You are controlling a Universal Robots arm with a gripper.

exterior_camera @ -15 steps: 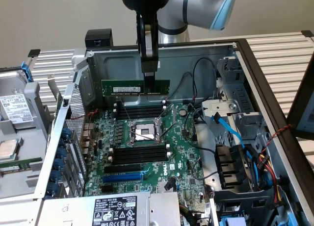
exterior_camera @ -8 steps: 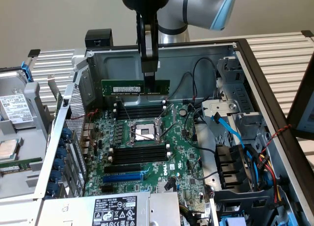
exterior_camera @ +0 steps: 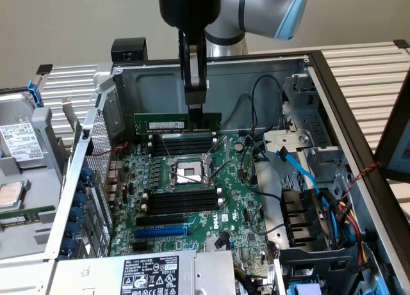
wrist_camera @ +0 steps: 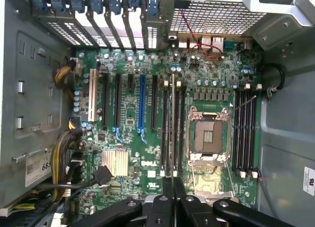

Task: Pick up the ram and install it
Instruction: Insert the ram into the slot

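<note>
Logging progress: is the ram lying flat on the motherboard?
No, the ram stands on its long edge, clamped in the fingers over the black slots beside the CPU socket.

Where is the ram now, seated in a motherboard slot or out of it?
Out. The gripper holds the ram level and on edge, raised above the motherboard, not pressed into any slot.

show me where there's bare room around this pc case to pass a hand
Free: the grey case wall above the ram held by the gripper, and the ribbed surface outside the case, on the exterior view's right. Crowded: the motherboard and the blue cable tangle beside it.
</note>
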